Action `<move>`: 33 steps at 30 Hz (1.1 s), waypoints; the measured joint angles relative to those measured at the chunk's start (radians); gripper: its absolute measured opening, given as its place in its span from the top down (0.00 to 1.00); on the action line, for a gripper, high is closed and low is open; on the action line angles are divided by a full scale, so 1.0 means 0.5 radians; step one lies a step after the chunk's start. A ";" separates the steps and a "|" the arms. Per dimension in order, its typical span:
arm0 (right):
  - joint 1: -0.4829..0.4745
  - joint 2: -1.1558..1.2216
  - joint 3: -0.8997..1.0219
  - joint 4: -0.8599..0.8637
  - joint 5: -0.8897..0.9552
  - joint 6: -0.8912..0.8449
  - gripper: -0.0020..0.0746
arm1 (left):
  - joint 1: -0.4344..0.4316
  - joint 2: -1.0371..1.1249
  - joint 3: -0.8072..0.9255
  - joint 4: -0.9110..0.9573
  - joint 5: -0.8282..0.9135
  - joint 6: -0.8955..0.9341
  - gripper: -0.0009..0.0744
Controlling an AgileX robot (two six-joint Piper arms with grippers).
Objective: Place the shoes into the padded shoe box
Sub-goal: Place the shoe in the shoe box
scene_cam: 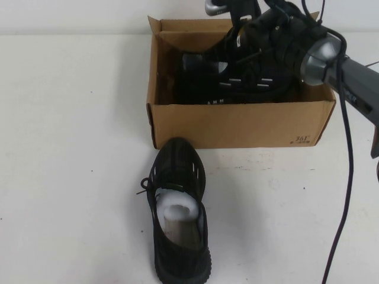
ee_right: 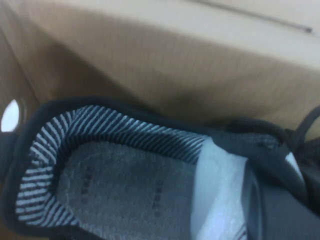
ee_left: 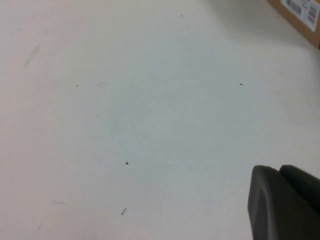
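Shoes, one boxed (right gripper), left gripper aside

Two shoes — one box; two grippers — right, left.

The padded shoe box carries small dark print reading "361" at its near right corner. A white barcode label sits on its cardboard wall, its digits unreadable.
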State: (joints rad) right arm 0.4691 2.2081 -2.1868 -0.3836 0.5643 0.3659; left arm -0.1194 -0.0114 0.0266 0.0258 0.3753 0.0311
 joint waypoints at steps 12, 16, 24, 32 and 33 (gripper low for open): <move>-0.004 0.024 0.000 0.041 0.031 -0.022 0.98 | 0.000 0.000 0.000 0.000 0.000 0.000 0.99; -0.004 0.027 0.000 0.041 0.035 -0.022 0.98 | 0.000 0.000 0.000 0.000 0.000 0.000 0.99; -0.004 0.030 0.000 -0.002 0.035 -0.017 0.98 | 0.000 0.000 0.000 0.000 0.000 0.000 0.99; -0.007 0.072 0.000 -0.007 0.036 0.173 0.98 | 0.000 0.000 0.000 0.000 0.000 0.000 0.99; -0.007 0.072 0.000 -0.007 0.036 0.179 0.98 | 0.000 0.000 0.000 0.000 0.000 0.000 0.99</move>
State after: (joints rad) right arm 0.4656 2.2440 -2.1868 -0.3872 0.5821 0.4553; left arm -0.1194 -0.0114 0.0266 0.0258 0.3753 0.0311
